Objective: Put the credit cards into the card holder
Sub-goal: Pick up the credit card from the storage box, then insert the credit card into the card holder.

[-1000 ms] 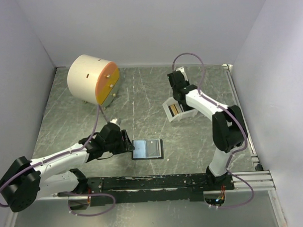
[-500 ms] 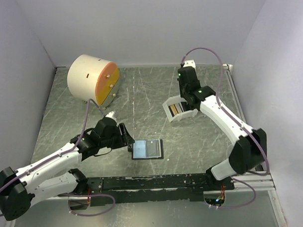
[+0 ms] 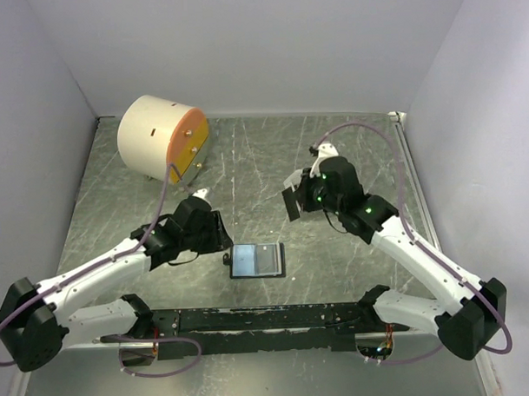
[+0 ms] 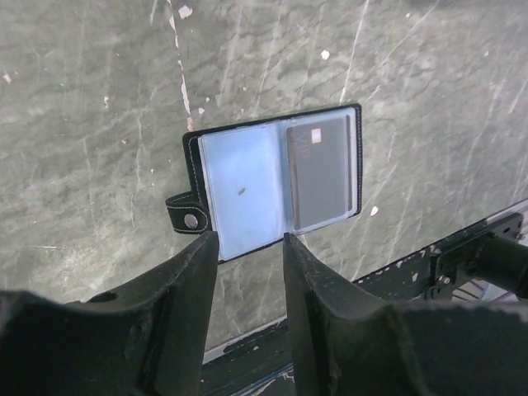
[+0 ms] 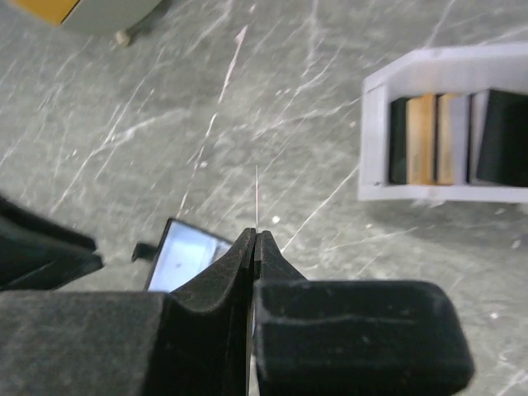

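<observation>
The black card holder [image 3: 258, 260] lies open on the table, with clear pockets; one grey card [image 4: 320, 169] sits in its right pocket. It also shows in the left wrist view [image 4: 272, 177] and the right wrist view [image 5: 186, 256]. My left gripper [image 4: 250, 239] is open and empty, hovering well above the table by the holder's left edge [image 3: 224, 245]. My right gripper [image 5: 255, 235] is shut on a credit card [image 5: 256, 194] seen edge-on as a thin line. In the top view it holds the card [image 3: 291, 203] in the air, above and to the right of the holder.
A white tray [image 5: 375, 132] with several upright cards [image 5: 421, 128] stands behind the right gripper, mostly hidden by the arm in the top view. A cream cylinder [image 3: 162, 137] with an orange face stands at the back left. A black rail [image 3: 269, 318] runs along the near edge.
My right gripper has left the white tray and moved nearer and left, toward the holder, carrying a card. My left gripper has edged slightly back beside the holder.
</observation>
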`<state>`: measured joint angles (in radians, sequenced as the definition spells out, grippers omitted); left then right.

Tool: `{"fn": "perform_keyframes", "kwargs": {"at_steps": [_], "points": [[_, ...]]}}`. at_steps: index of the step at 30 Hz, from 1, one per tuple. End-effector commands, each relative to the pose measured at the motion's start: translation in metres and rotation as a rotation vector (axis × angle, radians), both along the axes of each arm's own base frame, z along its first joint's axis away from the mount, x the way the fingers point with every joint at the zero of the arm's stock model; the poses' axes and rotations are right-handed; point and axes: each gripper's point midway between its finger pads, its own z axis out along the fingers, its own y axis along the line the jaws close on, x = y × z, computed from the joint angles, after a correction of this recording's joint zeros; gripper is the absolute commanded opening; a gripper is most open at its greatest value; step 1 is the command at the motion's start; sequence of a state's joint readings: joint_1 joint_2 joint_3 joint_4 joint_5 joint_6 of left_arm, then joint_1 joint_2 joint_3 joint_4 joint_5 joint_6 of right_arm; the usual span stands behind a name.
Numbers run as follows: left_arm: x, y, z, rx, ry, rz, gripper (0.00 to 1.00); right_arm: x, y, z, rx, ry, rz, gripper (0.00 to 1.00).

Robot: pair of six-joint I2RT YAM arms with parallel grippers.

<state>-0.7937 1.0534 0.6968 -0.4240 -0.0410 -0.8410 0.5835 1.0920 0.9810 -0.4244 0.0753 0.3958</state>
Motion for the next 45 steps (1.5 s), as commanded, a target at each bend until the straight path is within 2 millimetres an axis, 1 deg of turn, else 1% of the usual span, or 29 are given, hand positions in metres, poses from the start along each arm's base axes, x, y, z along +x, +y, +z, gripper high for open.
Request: {"fn": "perform_keyframes", "kwargs": {"at_steps": [1,4,7,11,13,16,21,23,27,30,33,39,42,45], "points": [[-0.003,-0.018,-0.013,-0.020,0.020,-0.095,0.46,-0.024,0.022,-0.010,0.094,0.061,0.056,0.00],[0.000,-0.024,-0.021,-0.024,0.026,-0.110,0.41,-0.037,0.033,-0.012,0.154,0.085,0.075,0.00],[0.001,-0.020,-0.037,0.022,0.059,-0.088,0.35,-0.048,0.044,-0.021,0.199,0.109,0.087,0.00],[-0.001,-0.014,-0.057,0.060,0.097,-0.062,0.30,-0.061,0.060,-0.039,0.249,0.165,0.122,0.00],[-0.003,-0.010,-0.066,0.071,0.106,-0.054,0.30,-0.067,0.068,-0.048,0.264,0.194,0.135,0.00],[-0.007,-0.005,-0.076,0.092,0.123,-0.041,0.33,-0.074,0.077,-0.062,0.280,0.236,0.155,0.00],[-0.012,0.014,-0.096,0.177,0.168,0.007,0.36,-0.076,0.080,-0.077,0.290,0.268,0.130,0.00],[-0.014,0.016,-0.100,0.178,0.179,0.015,0.36,-0.076,0.081,-0.084,0.289,0.286,0.119,0.00],[-0.019,0.013,-0.105,0.147,0.191,0.009,0.37,-0.076,0.084,-0.095,0.305,0.318,0.099,0.00],[-0.023,0.017,-0.108,0.151,0.203,0.026,0.37,-0.077,0.087,-0.101,0.326,0.332,0.092,0.00],[-0.026,0.015,-0.107,0.130,0.216,0.027,0.37,-0.080,0.093,-0.108,0.341,0.354,0.100,0.00],[-0.032,0.005,-0.096,0.026,0.227,0.024,0.38,-0.087,0.106,-0.120,0.362,0.388,0.125,0.00],[-0.036,-0.005,-0.085,-0.050,0.232,0.002,0.37,-0.088,0.106,-0.131,0.337,0.400,0.121,0.00],[-0.035,-0.004,-0.078,-0.057,0.222,0.019,0.35,-0.088,0.105,-0.139,0.319,0.407,0.114,0.00]]}}
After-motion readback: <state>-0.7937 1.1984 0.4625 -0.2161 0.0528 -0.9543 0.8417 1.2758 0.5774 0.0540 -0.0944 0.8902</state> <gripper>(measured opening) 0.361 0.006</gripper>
